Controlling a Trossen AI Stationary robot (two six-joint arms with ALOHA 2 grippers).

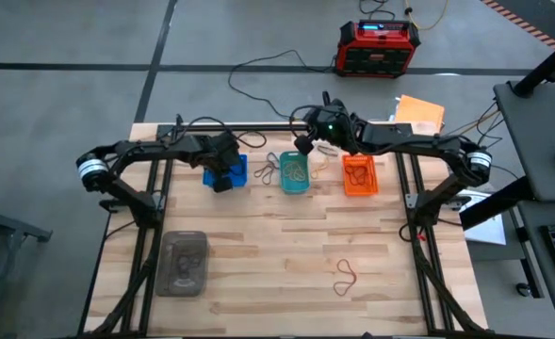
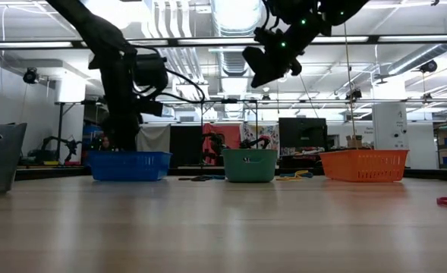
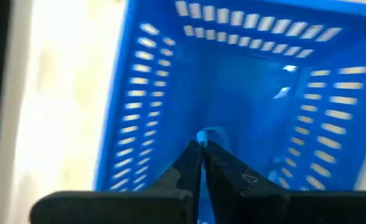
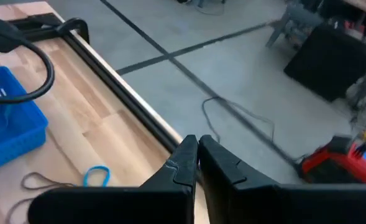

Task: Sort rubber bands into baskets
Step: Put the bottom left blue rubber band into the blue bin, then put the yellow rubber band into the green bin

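My left tool point(image 3: 201, 144) is down inside the blue basket point(image 1: 232, 170), fingers pinched together on a small blue rubber band point(image 3: 202, 135) at the tips. My right tool point(image 4: 197, 149) is up in the air above the teal basket point(image 1: 294, 175), fingers pressed together, nothing in them. Worktop point(image 1: 277, 254) is pale butcher-block wood with black frame rails on both sides. Three baskets sit in a row near the far edge: blue, teal, orange basket point(image 1: 360, 175). The teal one has tan bands in it. Loose bands point(image 1: 268, 170) lie on the wood between blue and teal; a red band point(image 1: 345, 277) lies alone on the near right part of the worktop. A clear grey container point(image 1: 184, 263) sits near left. Beyond the worktop: grey concrete floor with dark lines, a red-and-black box point(image 1: 379, 47) with a cable running from it. Low view shows a workshop hall, ceiling strip lights, ducting, monitors and benches at the back.
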